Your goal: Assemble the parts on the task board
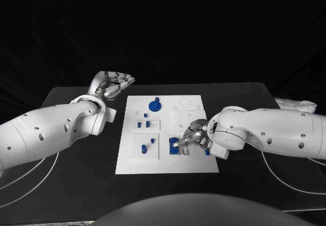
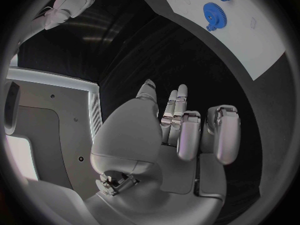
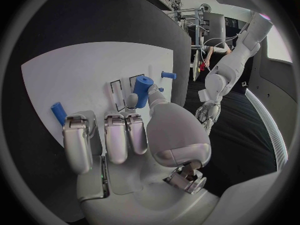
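The white task board (image 1: 129,162) lies in the middle of the black table. On its far part lies a blue gear (image 1: 155,104), also seen as the blue gear (image 2: 214,12) from the left wrist. Small blue pegs (image 1: 142,124) and another peg (image 1: 144,149) stand in the board's left half. My right hand (image 1: 195,136) hovers over the board's near right part and pinches a blue cylinder (image 3: 142,91) between thumb and finger. A blue part (image 1: 174,146) sits just beside it. My left hand (image 1: 113,84) hangs off the board's far left corner, fingers loosely apart, holding nothing.
A blue piece (image 3: 58,113) lies on the board by my right hand's other fingers. That small blue piece (image 1: 207,151) sits at the board's right edge. A crumpled white thing (image 1: 296,103) lies at the table's far right.
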